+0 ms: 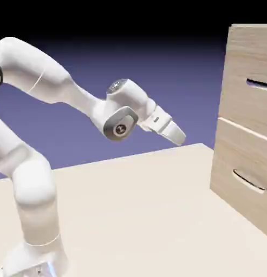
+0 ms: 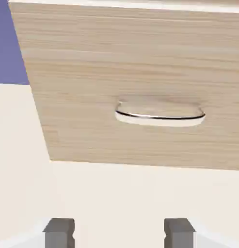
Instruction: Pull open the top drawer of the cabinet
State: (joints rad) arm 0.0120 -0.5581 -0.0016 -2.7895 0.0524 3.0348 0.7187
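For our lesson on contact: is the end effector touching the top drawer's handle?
Apart. The exterior view shows backdrop between the end effector and the handle, which sits higher and farther right.

Robot arm (image 1: 84, 100), white, jointed, grey caps at the wrist; rises from a base (image 1: 38, 262) at the exterior view's lower left and reaches right. Hand (image 1: 178, 142), at the arm's end, tilted downward to the right, apart from the cabinet; fingertips too small to tell apart. Cabinet (image 1: 222, 157), pale wood grain, boxy, at the exterior view's right, cut off by its edge. Top drawer (image 1: 243, 59), closed, with a dark slit handle (image 1: 260, 83). Lower drawer (image 1: 225, 173), closed, below a light seam (image 1: 243, 129), with a curved bar handle (image 1: 249, 183). Counter (image 1: 130, 216), cream. Backdrop (image 1: 157, 81), blue-violet, black above.
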